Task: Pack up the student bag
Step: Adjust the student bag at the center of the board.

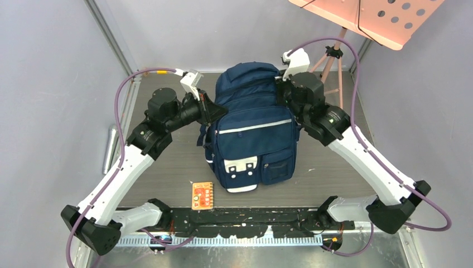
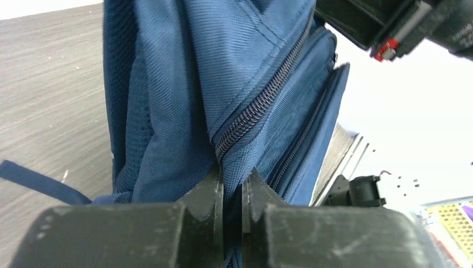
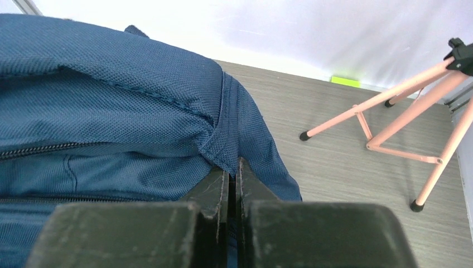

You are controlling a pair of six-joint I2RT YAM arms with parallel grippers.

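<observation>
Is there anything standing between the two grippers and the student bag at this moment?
Nothing visible does. The left gripper is closed on fabric of the student bag beside a zipper, and the right gripper is closed on fabric at the bag's other side. Both touch it directly.

Overhead camera; wrist cameras close against bag [image 1: 254, 134]

Small orange card [image 1: 202, 196] on grey table [image 1: 167, 178], pink music stand [image 1: 372, 18] far right.
</observation>
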